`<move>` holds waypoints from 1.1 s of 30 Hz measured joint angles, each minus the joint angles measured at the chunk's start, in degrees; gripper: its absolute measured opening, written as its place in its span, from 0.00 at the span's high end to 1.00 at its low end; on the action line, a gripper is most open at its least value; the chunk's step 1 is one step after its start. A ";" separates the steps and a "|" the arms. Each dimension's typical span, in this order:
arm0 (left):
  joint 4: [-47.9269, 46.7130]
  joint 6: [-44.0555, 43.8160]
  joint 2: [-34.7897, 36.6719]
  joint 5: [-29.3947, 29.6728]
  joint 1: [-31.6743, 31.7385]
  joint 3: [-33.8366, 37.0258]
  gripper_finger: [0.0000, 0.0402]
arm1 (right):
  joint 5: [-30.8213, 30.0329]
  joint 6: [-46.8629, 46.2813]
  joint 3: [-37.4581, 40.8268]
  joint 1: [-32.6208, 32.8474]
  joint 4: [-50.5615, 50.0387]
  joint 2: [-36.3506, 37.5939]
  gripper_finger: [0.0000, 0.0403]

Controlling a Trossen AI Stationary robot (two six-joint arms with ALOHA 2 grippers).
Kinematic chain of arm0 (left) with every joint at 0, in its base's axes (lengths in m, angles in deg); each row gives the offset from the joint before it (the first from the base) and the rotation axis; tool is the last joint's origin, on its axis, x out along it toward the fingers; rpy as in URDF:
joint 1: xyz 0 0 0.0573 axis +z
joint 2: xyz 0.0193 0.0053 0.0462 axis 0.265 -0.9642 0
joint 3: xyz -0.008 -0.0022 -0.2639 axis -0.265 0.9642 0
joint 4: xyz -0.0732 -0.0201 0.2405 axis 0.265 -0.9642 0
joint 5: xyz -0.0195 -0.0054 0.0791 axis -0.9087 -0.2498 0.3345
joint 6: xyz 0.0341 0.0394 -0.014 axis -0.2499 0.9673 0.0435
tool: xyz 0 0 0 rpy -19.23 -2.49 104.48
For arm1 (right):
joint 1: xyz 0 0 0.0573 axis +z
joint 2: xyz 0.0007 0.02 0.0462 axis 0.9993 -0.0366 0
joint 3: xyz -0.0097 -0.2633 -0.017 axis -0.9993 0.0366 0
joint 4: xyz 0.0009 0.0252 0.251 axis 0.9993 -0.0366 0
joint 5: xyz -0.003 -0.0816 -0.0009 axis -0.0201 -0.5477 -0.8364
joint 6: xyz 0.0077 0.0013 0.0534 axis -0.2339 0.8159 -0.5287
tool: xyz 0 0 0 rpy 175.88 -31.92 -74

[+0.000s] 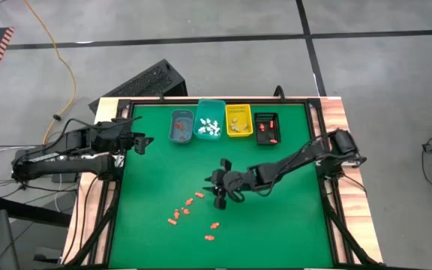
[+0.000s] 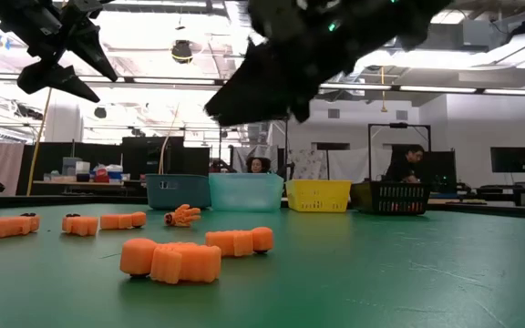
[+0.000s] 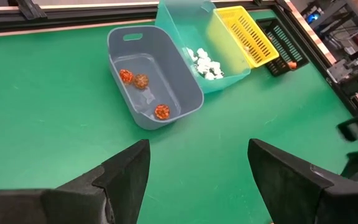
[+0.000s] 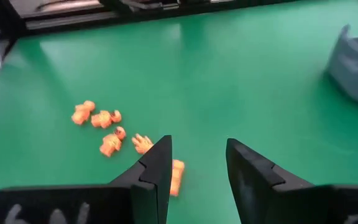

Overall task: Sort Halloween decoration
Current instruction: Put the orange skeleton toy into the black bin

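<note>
Currently: bins (image 1: 182,129) 4 | loose orange pieces (image 1: 186,211) about 8

Loose pieces: small orange figurines (image 1: 187,211) lying scattered on the green table (image 1: 291,217).
Sorted pieces: white ones (image 1: 209,128) heaped in the teal bin (image 1: 210,105).

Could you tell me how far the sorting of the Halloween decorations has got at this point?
Partly done: the blue bin holds three orange pieces, the teal bin a pile of white ones, and the yellow bin and black bin each hold some. In hand: the right gripper hangs open and empty above the loose orange pieces. Left: several orange pieces on the mat. The left gripper waits, open, near the blue bin.
</note>
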 joint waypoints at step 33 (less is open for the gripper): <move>-1.35 1.61 -0.82 -0.06 0.00 0.00 0.35 | -4.37 -6.96 -9.58 2.30 -4.49 -18.35 0.72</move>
